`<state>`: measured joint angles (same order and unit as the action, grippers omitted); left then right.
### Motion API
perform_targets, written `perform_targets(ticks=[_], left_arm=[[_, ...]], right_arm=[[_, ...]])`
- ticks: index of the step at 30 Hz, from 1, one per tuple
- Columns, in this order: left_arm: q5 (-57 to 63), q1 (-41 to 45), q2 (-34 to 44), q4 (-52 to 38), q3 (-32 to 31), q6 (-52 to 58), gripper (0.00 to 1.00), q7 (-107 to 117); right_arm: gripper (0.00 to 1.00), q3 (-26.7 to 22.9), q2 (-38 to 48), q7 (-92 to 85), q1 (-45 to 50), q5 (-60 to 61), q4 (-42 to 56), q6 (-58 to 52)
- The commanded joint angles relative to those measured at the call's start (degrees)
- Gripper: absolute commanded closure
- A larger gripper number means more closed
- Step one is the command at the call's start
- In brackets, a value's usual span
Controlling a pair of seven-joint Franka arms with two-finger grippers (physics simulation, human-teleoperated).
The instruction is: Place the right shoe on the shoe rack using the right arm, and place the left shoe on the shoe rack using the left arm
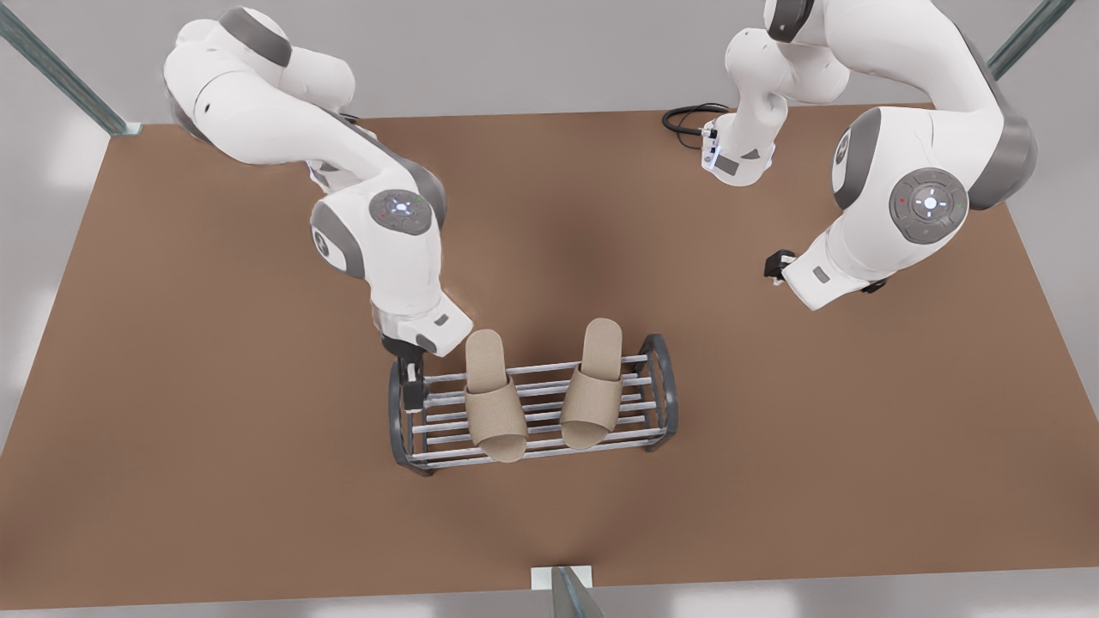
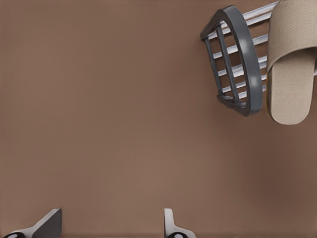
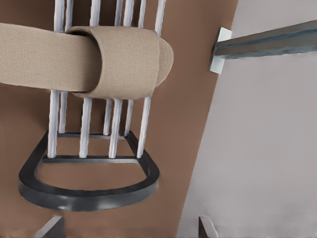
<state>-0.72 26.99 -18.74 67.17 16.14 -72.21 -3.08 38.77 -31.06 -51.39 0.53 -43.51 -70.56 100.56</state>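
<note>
Front view, from above: a metal post (image 1: 567, 592) stands at the middle of the near edge of a brown surface (image 1: 215, 343). Just behind it, toward the surface's middle, sits the shoe rack (image 1: 666, 390), two dark arched end frames joined by pale bars. Two beige slippers lie across the bars side by side, apart from each other, with their heels overhanging the far side. The right shoe (image 1: 494, 403) is toward the front view's left and the left shoe (image 1: 595, 390) toward its right. The right tool (image 1: 412, 382) points down at the rack's end frame on the front view's left, just beside the right shoe. The left tool (image 1: 775, 268) hangs over bare surface well apart from the rack, toward the far right corner as this view shows it. A black cable (image 1: 687, 120) loops at the far edge.

Left wrist view: the left tool (image 2: 106, 228) is released, its two fingers (image 2: 47, 224) spread wide over bare surface and holding nothing. Farther off is one end frame of the shoe rack (image 2: 247, 64), with the left shoe (image 2: 292, 64) resting on the bars beside it.

Right wrist view: the right tool (image 3: 129, 225) is also released, fingers (image 3: 52, 225) wide apart and empty, right above the rack's end frame (image 3: 89, 191). The right shoe (image 3: 99, 59) lies across the bars just beyond that frame. The post (image 3: 267, 42) meets the surface's edge past the rack.
</note>
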Motion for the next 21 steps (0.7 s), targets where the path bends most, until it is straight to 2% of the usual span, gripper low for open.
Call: perform_targets(ticks=[1, 2, 3, 4, 6, 9, 11, 21], left_arm=[[0.02, 0.0, 0.1, -0.02, 0.03, -0.04, 0.0, -1.05], [0.02, 0.0, 0.1, -0.02, 0.03, -0.04, 0.0, -1.05], [0.02, 0.0, 0.02, -0.02, 0.03, -0.04, 0.0, -1.05], [0.02, 0.0, 0.1, -0.02, 0.03, -0.04, 0.0, -1.05], [0.02, 0.0, 0.1, -0.02, 0.03, 0.05, 0.0, -1.05], [0.02, 0.0, 0.1, -0.02, 0.03, 0.05, 0.0, -1.05], [0.02, 0.0, 0.1, -0.02, 0.03, 0.05, 0.0, -1.05], [0.02, 0.0, 0.19, -0.02, 0.03, 0.14, 0.0, -1.05]], right_arm=[[0.0, -21.8, 8.11, 41.55, 7.82, 26.72, -2.03, -8.1], [0.0, -30.48, 14.43, 41.37, 7.73, 31.17, -8.09, -8.62], [0.0, -36.56, 18.04, 41.37, 7.73, 37.95, -10.73, -9.93], [0.0, -38.15, 21.73, 41.46, 7.56, 39.11, -15.21, -11.44], [0.0, -38.25, 21.74, 41.46, 4.04, 43.86, -11.0, -19.26], [0.0, -38.25, 17.08, 39.35, -0.45, 42.01, -10.04, -18.91], [0.0, -37.89, 17.08, 48.4, 1.23, 40.16, -9.77, -19.0], [0.0, -37.98, 17.08, 49.02, 2.72, 39.73, -8.01, -19.0]])
